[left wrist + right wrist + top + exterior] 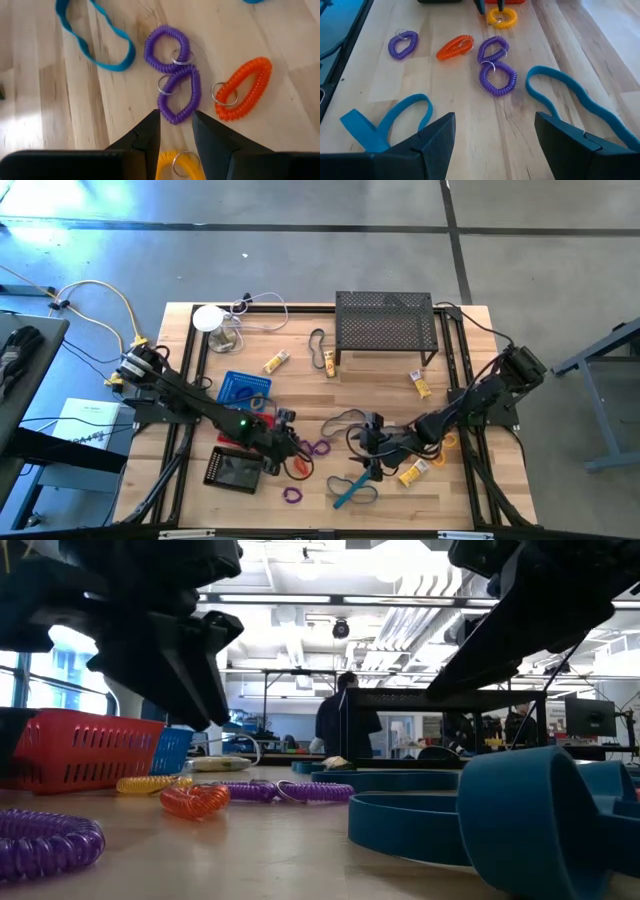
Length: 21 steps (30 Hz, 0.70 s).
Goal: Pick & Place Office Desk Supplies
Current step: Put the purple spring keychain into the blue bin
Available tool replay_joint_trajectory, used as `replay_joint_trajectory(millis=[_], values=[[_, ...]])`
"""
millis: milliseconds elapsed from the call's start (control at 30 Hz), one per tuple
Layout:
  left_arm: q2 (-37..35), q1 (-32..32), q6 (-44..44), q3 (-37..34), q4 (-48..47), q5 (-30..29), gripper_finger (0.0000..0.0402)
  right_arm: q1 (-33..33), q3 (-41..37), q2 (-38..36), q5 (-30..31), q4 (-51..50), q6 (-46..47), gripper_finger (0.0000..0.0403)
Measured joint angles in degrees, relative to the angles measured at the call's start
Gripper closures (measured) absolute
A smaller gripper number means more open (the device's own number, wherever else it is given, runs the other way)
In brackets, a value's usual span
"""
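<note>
Tabletop (470,395): pale wood, carrying loose supplies scattered mostly along the near middle strip, within reach of both arms.
Left claw (176,131): low over the tabletop, fingers parted a little, empty; tips just short of the nearer purple coil ring (179,95), lined up as if to straddle it.
Yellow coil ring (179,165): on the wood under the left claw, between its fingers (not pinched, as far as can be told).
Second purple coil ring (166,45): touching the first, metal split rings apart; likely to drag along if the first is lifted.
Orange coil ring (244,89): just beside the purple pair, lying free.
Third purple ring (402,44): well apart from the cluster.
Blue elastic loops (580,102): on edge on the wood, nearest the right arm.
Right claw (495,137): spread wide, empty, hovering low and aimed at the same cluster; seemingly waiting.
Black mesh shelf (385,325): far side, standing clear of the work.
</note>
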Motion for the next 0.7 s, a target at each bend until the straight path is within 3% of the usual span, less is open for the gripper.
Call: replay_joint_trajectory(millis=[267, 433, 700], values=[[1.44, 1.06, 2.35, 0.00, 3.65, -0.16, 0.0254, 2.03, 0.00, 0.00, 0.09, -0.26, 0.40, 0.0143], [1.11, 1.04, 10.35, 0.04, 7.33, -0.01, 0.0220, 2.62, 0.00, 0.00, 1.27, -0.53, 1.03, 0.0143], [-0.28, 2.49, 15.03, 0.04, 8.12, 0.32, 0.0215, 3.40, 0.00, 0.00, 5.78, -1.28, -1.67, 0.0143]])
